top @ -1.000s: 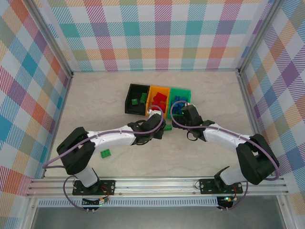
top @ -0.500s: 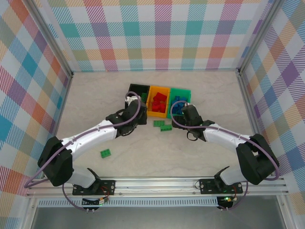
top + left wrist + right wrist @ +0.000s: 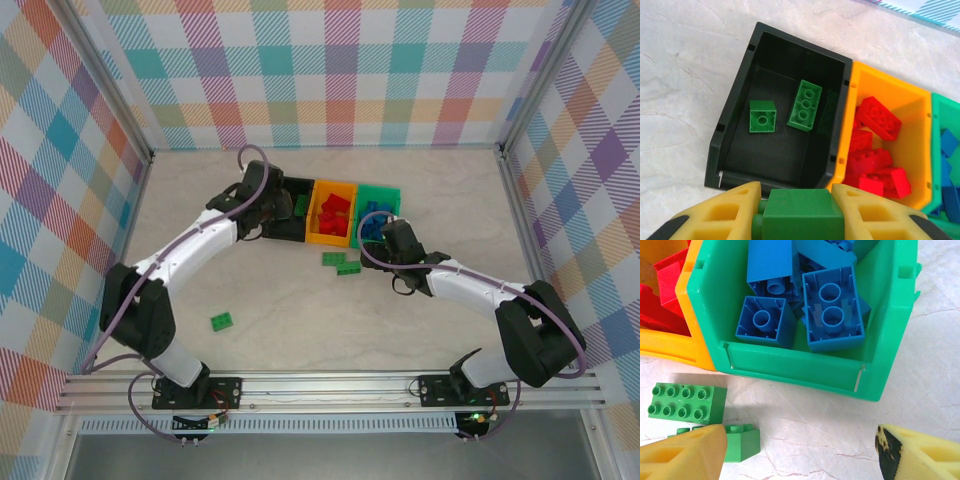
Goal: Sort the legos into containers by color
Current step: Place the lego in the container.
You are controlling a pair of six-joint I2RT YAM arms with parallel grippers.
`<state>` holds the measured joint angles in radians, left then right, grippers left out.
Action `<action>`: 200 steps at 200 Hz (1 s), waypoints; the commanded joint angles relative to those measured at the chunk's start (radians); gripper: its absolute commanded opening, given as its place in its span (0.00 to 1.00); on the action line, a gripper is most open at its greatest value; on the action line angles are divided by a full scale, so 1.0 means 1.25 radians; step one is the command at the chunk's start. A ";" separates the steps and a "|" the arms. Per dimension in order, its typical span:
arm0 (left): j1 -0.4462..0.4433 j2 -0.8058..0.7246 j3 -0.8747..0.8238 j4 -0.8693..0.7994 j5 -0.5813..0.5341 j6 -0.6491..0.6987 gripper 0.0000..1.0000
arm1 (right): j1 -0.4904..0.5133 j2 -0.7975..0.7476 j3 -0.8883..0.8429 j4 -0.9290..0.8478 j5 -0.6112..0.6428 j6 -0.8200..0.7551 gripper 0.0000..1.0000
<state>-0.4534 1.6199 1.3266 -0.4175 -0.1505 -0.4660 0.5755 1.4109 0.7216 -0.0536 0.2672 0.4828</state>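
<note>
Top external looking down from behind, far. Left wrist looking close into black rectangular plastic bin (image 3: 772, 150), right wrist into green rectangular plastic bin (image 3: 790, 367), both sharing orange rectangular plastic bin (image 3: 912, 127).

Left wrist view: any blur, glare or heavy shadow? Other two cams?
Left wrist: black bin interior is dark but its contents read clearly; the held green brick is slightly soft, no glare. Right wrist: sharp, soft shadow in front of the green bin. Top external: even light, plaid walls splay outward.

Bright, even light; perhaps slight softness
</note>
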 commanded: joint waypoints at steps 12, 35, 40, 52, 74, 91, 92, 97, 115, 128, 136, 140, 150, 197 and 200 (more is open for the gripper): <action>0.038 0.092 0.082 0.000 0.077 0.016 0.30 | 0.000 -0.008 -0.003 0.003 -0.014 -0.002 0.78; 0.046 0.167 0.142 0.008 0.057 0.035 0.30 | 0.000 -0.008 -0.001 0.002 -0.015 -0.002 0.78; 0.048 0.183 0.157 0.008 0.057 0.037 0.30 | 0.000 -0.008 -0.002 0.003 -0.016 -0.003 0.78; 0.054 0.222 0.190 0.006 0.058 0.040 0.30 | 0.000 -0.010 -0.004 0.005 -0.015 -0.003 0.78; 0.063 0.283 0.249 0.008 0.049 0.053 0.31 | -0.001 -0.014 -0.003 0.006 -0.019 -0.009 0.78; 0.072 0.327 0.303 -0.021 0.050 0.048 0.34 | 0.000 -0.019 -0.010 0.011 -0.020 -0.009 0.78; 0.073 0.330 0.306 -0.022 0.051 0.049 0.34 | 0.000 -0.019 -0.010 0.012 -0.019 -0.009 0.78; 0.074 0.340 0.318 -0.024 0.056 0.049 0.35 | 0.000 -0.019 -0.010 0.011 -0.019 -0.011 0.78; 0.077 0.359 0.338 -0.023 0.053 0.049 0.36 | 0.000 -0.019 -0.007 0.008 -0.019 -0.012 0.78; 0.078 0.358 0.329 -0.002 0.054 0.052 0.36 | 0.000 -0.021 -0.009 0.010 -0.020 -0.012 0.78; 0.078 0.354 0.320 0.006 0.048 0.050 0.37 | 0.000 -0.019 -0.008 0.011 -0.022 -0.012 0.78; 0.078 0.352 0.317 0.011 0.047 0.050 0.37 | -0.001 -0.018 -0.007 0.010 -0.022 -0.012 0.78; 0.078 0.346 0.307 0.022 0.045 0.052 0.39 | 0.000 -0.018 -0.006 0.007 -0.023 -0.012 0.78; 0.079 0.264 0.221 0.105 0.069 0.065 0.53 | 0.000 -0.017 -0.005 0.009 -0.027 -0.013 0.78; 0.079 0.257 0.214 0.105 0.070 0.065 0.53 | 0.000 -0.018 -0.006 0.009 -0.028 -0.013 0.78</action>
<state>-0.3630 2.0499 1.6554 -0.3546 -0.0868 -0.4023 0.5751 1.4105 0.7216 -0.0525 0.2481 0.4820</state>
